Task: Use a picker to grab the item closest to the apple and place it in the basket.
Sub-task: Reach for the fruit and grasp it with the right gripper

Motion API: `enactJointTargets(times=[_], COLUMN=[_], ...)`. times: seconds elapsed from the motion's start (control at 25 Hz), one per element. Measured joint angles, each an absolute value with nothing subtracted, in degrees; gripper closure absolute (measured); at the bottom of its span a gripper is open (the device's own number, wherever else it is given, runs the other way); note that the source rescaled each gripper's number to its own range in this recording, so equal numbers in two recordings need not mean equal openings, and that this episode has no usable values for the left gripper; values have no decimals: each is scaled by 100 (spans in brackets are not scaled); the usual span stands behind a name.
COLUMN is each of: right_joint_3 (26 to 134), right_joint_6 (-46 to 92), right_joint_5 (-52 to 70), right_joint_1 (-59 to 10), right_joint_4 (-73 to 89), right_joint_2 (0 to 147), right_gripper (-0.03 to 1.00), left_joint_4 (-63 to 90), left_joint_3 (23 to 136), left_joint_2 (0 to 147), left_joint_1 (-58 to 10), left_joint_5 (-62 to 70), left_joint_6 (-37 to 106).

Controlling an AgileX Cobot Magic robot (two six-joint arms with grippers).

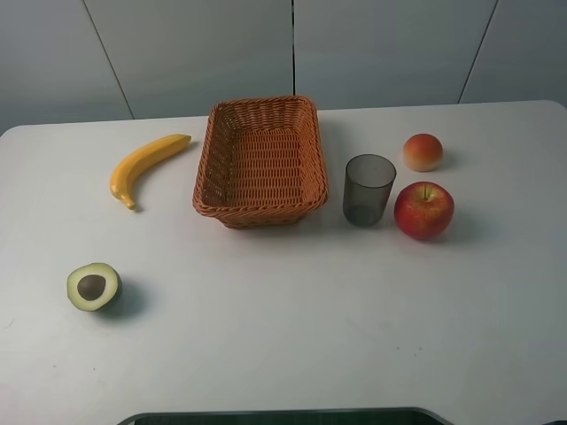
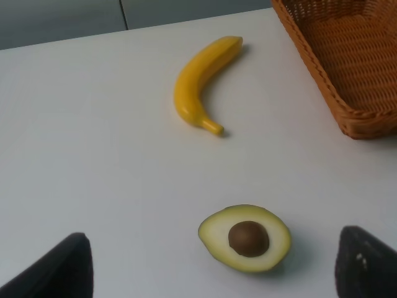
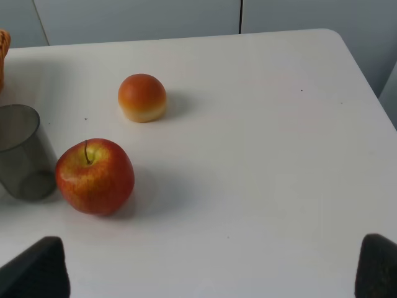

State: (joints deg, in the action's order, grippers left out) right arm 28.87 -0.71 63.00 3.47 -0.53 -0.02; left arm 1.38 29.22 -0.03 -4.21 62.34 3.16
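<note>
The smoky grey cup [image 1: 368,189] stands upright between the wicker basket [image 1: 213,190] and the red apple [image 1: 423,210], close to the apple's left. The right wrist view shows the cup [image 3: 22,161] beside the apple [image 3: 95,177]. The basket's corner [image 2: 347,118] appears in the left wrist view. My left gripper [image 2: 214,282] is open, its black fingertips [image 2: 59,270] wide apart near the table's front. My right gripper [image 3: 208,273] is open too, well short of the apple, holding nothing. Of the picker, only these black tips show; neither arm appears in the high view.
An orange-pink peach-like fruit [image 1: 423,151] lies behind the apple. A banana [image 1: 144,165] lies left of the basket, and a halved avocado [image 1: 93,287] sits at the front left, just ahead of my left gripper. A dark edge [image 1: 283,416] runs along the table's front.
</note>
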Motion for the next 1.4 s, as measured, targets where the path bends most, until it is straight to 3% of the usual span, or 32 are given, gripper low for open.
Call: enactJointTargets(times=[1.4], right_joint_3=[2887], right_joint_6=[-71], right_joint_5=[6300], right_joint_1=[347], right_joint_4=[-53], right_joint_2=[-2], right_gripper=[-3], left_joint_4=[138], left_joint_3=[2922], left_joint_2=[-3], left_joint_1=[-421], left_joint_5=[6234], left_joint_6=[316])
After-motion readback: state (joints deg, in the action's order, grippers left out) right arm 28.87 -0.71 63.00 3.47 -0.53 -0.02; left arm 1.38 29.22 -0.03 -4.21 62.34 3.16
